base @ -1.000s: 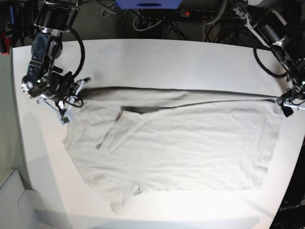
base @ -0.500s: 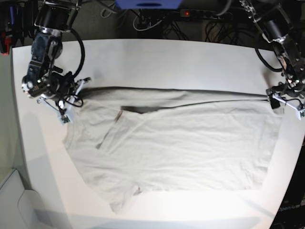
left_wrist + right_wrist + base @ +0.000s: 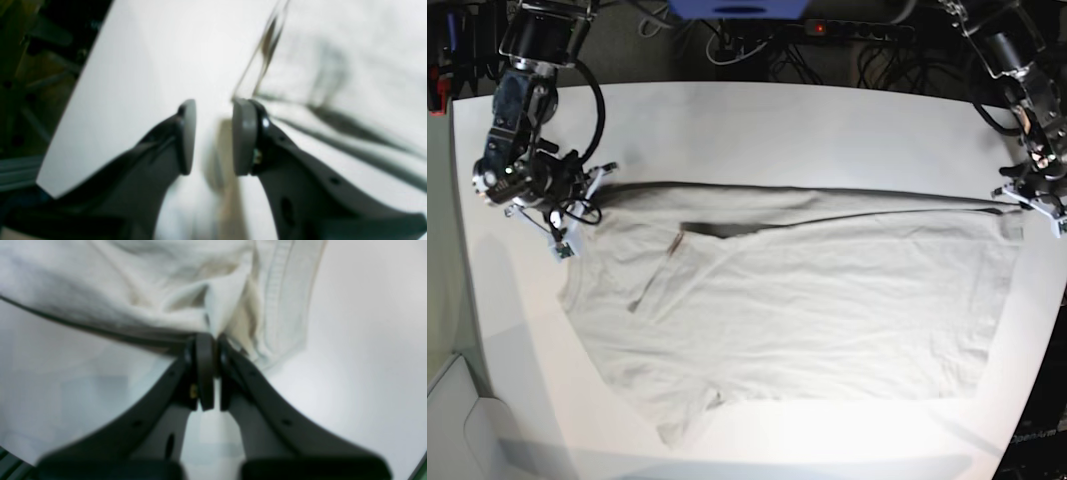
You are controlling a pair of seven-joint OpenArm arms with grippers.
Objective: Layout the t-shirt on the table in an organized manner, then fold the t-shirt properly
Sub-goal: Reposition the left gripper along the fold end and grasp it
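Note:
The light grey-beige t-shirt (image 3: 807,310) lies spread wide across the white table (image 3: 777,130), with one sleeve folded over near the left. My right gripper (image 3: 592,187) is at the shirt's far left corner. In the right wrist view the right gripper (image 3: 211,340) is shut on a bunched fold of the t-shirt (image 3: 133,290). My left gripper (image 3: 1030,200) hovers at the shirt's far right corner. In the blurred left wrist view the left gripper (image 3: 211,136) is open by a narrow gap with only table behind it, and the t-shirt (image 3: 333,66) lies against its right finger.
Cables and a power strip (image 3: 817,28) run along behind the table's far edge. The table edge (image 3: 73,100) is close to the left gripper, with dark floor beyond it. A white box (image 3: 457,420) stands off the table at the lower left.
My left gripper has moved from the shirt's right corner back toward the far right table edge. The shirt and the right arm have stayed put.

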